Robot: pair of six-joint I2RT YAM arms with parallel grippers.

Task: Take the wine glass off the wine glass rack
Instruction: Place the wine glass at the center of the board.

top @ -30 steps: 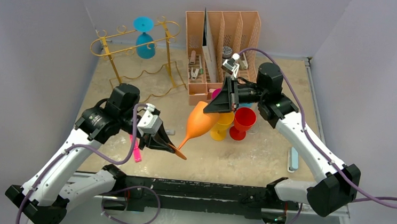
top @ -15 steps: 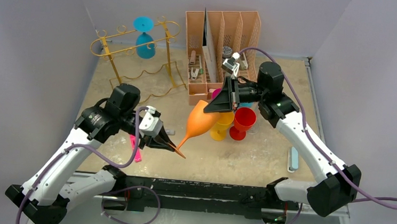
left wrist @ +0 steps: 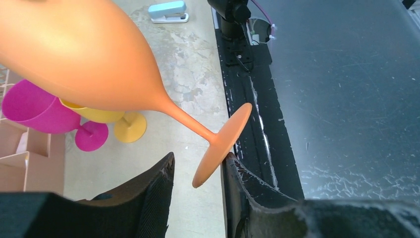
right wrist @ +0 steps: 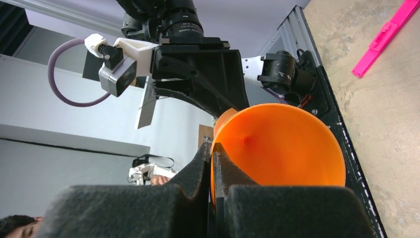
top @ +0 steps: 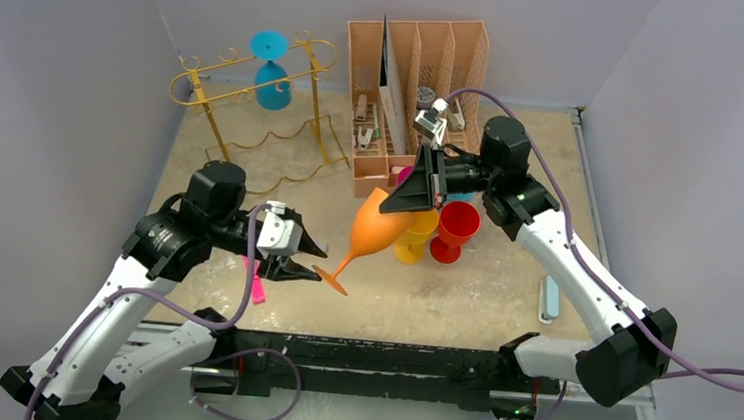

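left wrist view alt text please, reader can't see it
A tilted orange wine glass fills the upper left, its stem running down to a round foot that sits edge-on between the open fingers of the left gripper. Behind it a magenta glass and a yellow glass stand on the beige table, with a pale blue stapler at the top.

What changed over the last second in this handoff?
The left gripper opened and let go of the foot of the orange wine glass. The right gripper closed on its rim. The glass itself, the blue glass and the wine glass rack hardly moved.
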